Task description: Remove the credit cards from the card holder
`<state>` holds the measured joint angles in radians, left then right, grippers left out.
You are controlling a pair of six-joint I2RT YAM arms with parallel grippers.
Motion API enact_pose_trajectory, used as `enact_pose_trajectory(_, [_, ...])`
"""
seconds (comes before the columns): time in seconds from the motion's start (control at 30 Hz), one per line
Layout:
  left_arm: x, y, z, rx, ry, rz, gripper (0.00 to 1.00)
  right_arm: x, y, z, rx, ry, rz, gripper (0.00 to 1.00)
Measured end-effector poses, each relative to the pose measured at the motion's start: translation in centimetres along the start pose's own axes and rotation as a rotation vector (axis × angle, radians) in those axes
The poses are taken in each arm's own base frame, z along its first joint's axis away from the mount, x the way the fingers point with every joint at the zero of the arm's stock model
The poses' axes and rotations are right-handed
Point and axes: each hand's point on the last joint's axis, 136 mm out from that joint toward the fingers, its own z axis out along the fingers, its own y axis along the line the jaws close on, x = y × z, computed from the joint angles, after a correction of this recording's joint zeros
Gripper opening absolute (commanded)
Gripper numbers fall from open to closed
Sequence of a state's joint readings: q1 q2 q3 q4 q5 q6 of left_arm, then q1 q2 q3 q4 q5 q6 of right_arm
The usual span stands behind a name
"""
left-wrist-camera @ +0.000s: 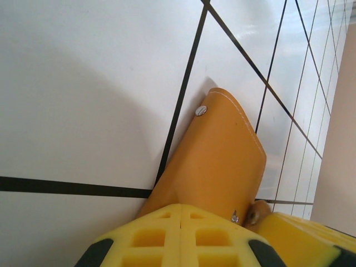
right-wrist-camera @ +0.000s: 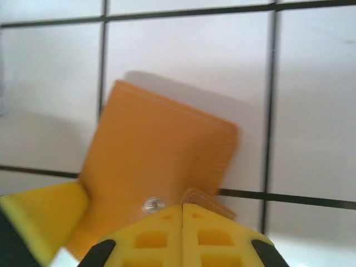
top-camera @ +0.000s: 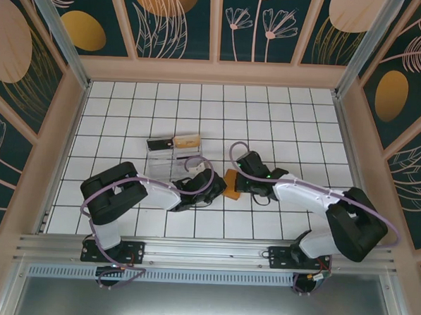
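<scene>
top external view: the orange wallet (top-camera: 231, 185) is near the middle of the tiled table (top-camera: 269, 118), beside a clear tray (top-camera: 169, 162). the left jaws and the right jaws are each clamped on one edge, holding it tilted.

Orange-brown card holder (top-camera: 232, 183), stitched along its edges and folded shut, is held by both grippers near the middle of the white tiled table (top-camera: 269, 118).

card holder (top-camera: 232, 185) held btwn left claw (top-camera: 218, 182) & right claw (top-camera: 243, 182), tray (top-camera: 169, 160) behind-left.
</scene>
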<state>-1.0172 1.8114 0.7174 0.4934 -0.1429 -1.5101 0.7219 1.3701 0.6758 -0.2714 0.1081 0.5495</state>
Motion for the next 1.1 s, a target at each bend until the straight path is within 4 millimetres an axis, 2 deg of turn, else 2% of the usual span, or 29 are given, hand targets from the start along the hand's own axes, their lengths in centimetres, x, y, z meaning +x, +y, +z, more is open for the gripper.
enact_pose_trajectory(0.27, [0.0, -0.1, 0.1, -0.002, 0.0, 0.013, 0.0, 0.3, -1.6, -1.2, 0.025, -0.016, 0.027, 0.0])
enact_pose_trajectory(0.3, [0.0, -0.2, 0.1, -0.002, 0.0, 0.023, 0.03, 0.2, -1.6, -1.4, 0.022, -0.02, 0.028, 0.0])
enact_pose_trajectory(0.43, [0.0, -0.9, -0.2, -0.003, 0.005, 0.096, 0.36, -0.4, -1.2, -2.1, -0.001, -0.048, 0.032, 0.0])
enact_pose_trajectory(0.47, [-0.1, -1.3, -0.6, 0.001, 0.005, 0.12, 0.42, -0.6, -1.0, -2.4, -0.01, -0.054, 0.033, 0.0])
enact_pose_trajectory(0.5, [-0.2, -1.6, -0.9, 0.002, 0.002, 0.129, 0.43, -0.8, -0.8, -2.6, -0.02, -0.061, 0.033, 0.0])
enact_pose_trajectory(0.6, [-0.7, -3.3, -2.8, 0.031, -0.009, 0.174, 0.52, -1.7, 0.2, -3.5, -0.064, -0.084, 0.037, 0.0])
enact_pose_trajectory(0.67, [-1.4, -5.2, -4.7, 0.073, -0.038, 0.209, 0.67, -2.5, 1.2, -4.3, -0.099, -0.1, 0.034, 0.0])
enact_pose_trajectory(0.7, [-1.7, -6.0, -5.5, 0.092, -0.051, 0.217, 0.7, -2.7, 1.6, -4.5, -0.112, -0.105, 0.031, 0.0])
enact_pose_trajectory(0.73, [-2.2, -6.9, -6.5, 0.111, -0.073, 0.231, 0.81, -3.0, 2.2, -4.9, -0.13, -0.11, 0.023, 0.0])
enact_pose_trajectory(0.87, [-4.4, -9.7, -10.5, 0.162, -0.175, 0.273, 0.82, -3.3, 5.1, -6.1, -0.207, -0.121, -0.019, 0.0])
enact_pose_trajectory(0.97, [-5.7, -10.3, -12.6, 0.168, -0.239, 0.294, 0.79, -3.4, 6.4, -6.7, -0.255, -0.121, -0.034, 0.0])
enact_pose_trajectory(1.1, [-6.7, -10.0, -14.1, 0.164, -0.292, 0.315, 0.72, -3.4, 6.8, -6.8, -0.278, -0.116, -0.035, 0.0])
